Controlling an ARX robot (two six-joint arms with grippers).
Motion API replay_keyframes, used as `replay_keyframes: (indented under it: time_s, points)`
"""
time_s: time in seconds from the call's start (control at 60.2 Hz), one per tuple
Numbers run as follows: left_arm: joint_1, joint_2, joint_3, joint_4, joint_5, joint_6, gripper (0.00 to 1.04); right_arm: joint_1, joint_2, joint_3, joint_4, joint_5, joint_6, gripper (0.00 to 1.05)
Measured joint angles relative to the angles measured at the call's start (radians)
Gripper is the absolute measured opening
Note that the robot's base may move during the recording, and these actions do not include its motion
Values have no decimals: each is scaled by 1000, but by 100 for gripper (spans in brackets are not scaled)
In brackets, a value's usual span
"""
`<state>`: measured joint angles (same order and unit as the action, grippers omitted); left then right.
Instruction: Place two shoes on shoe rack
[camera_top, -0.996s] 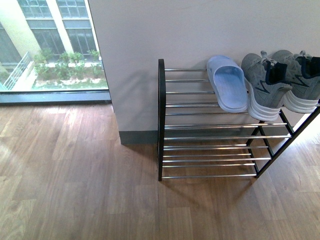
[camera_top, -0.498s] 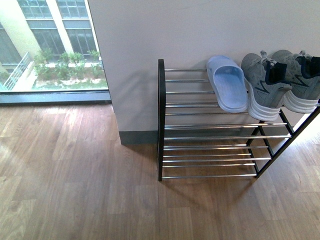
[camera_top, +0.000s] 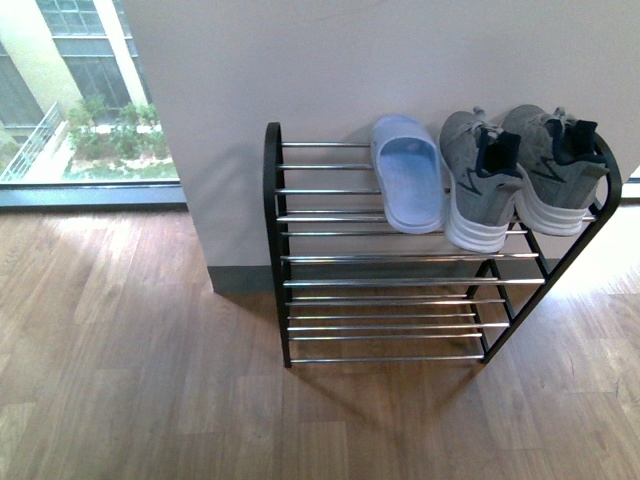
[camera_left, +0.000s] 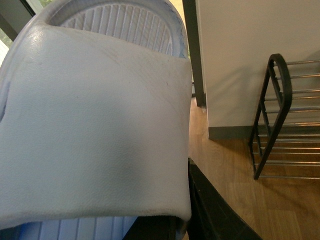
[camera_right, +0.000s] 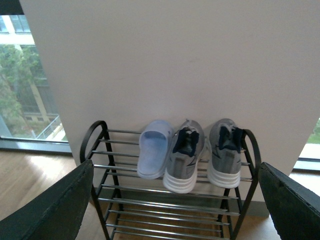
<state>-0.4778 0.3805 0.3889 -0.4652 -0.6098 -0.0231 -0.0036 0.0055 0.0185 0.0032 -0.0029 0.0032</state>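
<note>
Chrome-rod shoe rack (camera_top: 400, 258) against your white wall (camera_top: 350, 60) carries one slide (camera_top: 408, 186) and two sneakers (camera_top: 482, 180); left fingers (camera_left: 200, 210) clamp another slide (camera_left: 95, 125); right fingers (camera_right: 55, 200) apart.

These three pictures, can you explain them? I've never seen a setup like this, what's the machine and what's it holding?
It is a two-armed robot with three cameras. The front view looks out from its body at a shoe rack against the wall, with one pale blue slide and two grey sneakers on the top tier. The left wrist view is mostly filled by a second pale blue slide, apparently held in the left arm's jaws. The right wrist view shows the right gripper open and empty, facing the rack.
</note>
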Motion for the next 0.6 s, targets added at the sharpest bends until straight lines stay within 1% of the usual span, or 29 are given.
replay_keyframes:
  time_s: [0.598]
  points:
    - [0,3,1,0,4,0,2,2,-1,0,-2,6,0,95]
